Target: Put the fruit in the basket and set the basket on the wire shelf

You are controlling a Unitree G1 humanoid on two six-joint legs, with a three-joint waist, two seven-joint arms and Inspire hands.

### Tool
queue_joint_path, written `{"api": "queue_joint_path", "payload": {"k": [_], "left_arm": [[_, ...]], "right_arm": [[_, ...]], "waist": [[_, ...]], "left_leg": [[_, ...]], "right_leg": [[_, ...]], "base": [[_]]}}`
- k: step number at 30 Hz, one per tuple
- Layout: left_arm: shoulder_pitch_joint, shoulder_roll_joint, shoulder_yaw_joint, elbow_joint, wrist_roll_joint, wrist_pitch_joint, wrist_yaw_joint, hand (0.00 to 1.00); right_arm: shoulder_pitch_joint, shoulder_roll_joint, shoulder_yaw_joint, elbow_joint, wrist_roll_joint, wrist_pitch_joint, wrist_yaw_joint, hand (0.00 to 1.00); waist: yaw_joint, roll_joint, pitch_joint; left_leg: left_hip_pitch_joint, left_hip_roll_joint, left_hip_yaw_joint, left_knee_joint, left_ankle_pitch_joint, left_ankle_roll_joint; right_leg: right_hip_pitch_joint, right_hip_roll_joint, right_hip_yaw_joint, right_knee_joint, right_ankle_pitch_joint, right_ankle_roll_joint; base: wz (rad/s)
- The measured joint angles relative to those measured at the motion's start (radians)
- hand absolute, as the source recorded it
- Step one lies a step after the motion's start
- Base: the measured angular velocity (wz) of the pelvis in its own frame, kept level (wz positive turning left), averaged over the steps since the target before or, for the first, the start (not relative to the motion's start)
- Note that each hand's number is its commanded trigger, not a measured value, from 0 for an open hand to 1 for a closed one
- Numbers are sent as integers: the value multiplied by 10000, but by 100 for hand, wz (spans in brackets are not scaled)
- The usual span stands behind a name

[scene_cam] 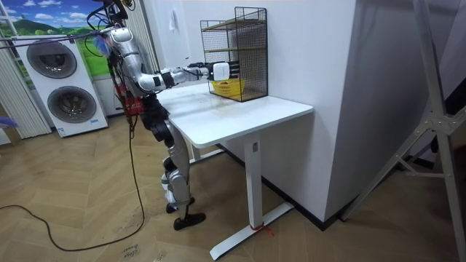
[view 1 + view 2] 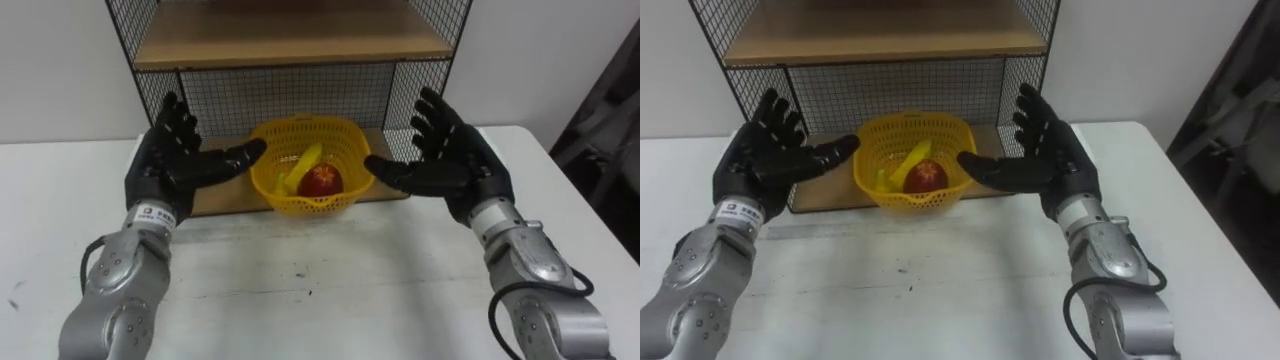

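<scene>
Standing at the white table (image 1: 240,109), two washing machines (image 1: 62,80) behind it, the robot stretches both arms toward the wire shelf (image 2: 230,100) at the table's far side by the wall. The yellow basket (image 2: 310,203) sits on the shelf's lower wooden board, near its front edge. The left hand (image 2: 165,165) and right hand (image 2: 455,160) flank it, palms facing each other, fingers straight and spread upward, thumbs pointing inward just beside the rim, gripping nothing. Inside, a red apple (image 2: 322,180) lies against a banana (image 2: 305,160) whose long axis slants from front left up toward back right
</scene>
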Motion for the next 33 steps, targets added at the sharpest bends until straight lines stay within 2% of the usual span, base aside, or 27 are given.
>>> {"api": "queue_joint_path", "payload": {"k": [3, 8, 10, 15, 20, 22, 28, 33], "left_arm": [[557, 79, 18, -626, -13, -82, -121, 0], [1302, 167, 32, -1195, -85, -292, -265, 0], [1681, 147, 43, -1479, -86, -468, -437, 0], [2208, 102, -72, -1713, -43, -848, -697, 0], [3036, 105, -89, -2174, -23, -985, -1026, 0], [3385, 98, -81, -2338, -25, -1114, -1171, 0], [3630, 60, 26, -2500, -111, -1152, -1301, 0], [3665, 73, 120, -2717, -110, -1267, -1300, 0]], "right_arm": [[401, -90, -25, -290, 91, -196, 75, 0], [1184, -265, -100, -606, 462, -226, 166, 0], [1671, -263, -322, -1108, 607, -318, 228, 0], [2064, -260, -476, -1473, 527, -823, 486, 0], [2753, -190, -616, -1689, 627, -949, 855, 0], [3383, -93, -671, -2213, 621, -952, 1048, 0], [4291, -26, -719, -2926, 504, -966, 1493, 0], [4402, -88, -856, -3132, 623, -990, 1182, 0]], "waist": [[31, -20, -9], [39, -58, -50], [156, -41, -60], [192, -15, -42], [234, -5, -56], [278, 34, -33], [302, 111, -39], [407, 148, -33]], "left_leg": [[16, 4, 3, 0, 0, 0], [1, 5, 0, 16, -9, -4], [-93, 6, 5, 11, -11, -9], [-156, 14, 9, 6, -11, -12], [-249, 12, 3, 9, -12, -13], [-308, 12, -2, 10, -11, -14], [-339, 12, 2, 6, -16, -22], [-390, 12, -5, 4, -19, -36]], "right_leg": [[0, 4, 0, -21, 6, 5], [-25, 6, 25, -11, 3, 7], [-152, 8, 23, 12, -1, 4], [-208, 16, 19, 5, 1, 1], [-306, 12, 19, 14, -32, 44], [-346, 17, 24, 4, -31, 45], [-386, 24, 49, 22, -39, 47], [-457, 92, 245, 29, 6, 0]], "base": [[0], [0], [-4], [0], [0], [0], [-1], [-3]]}}
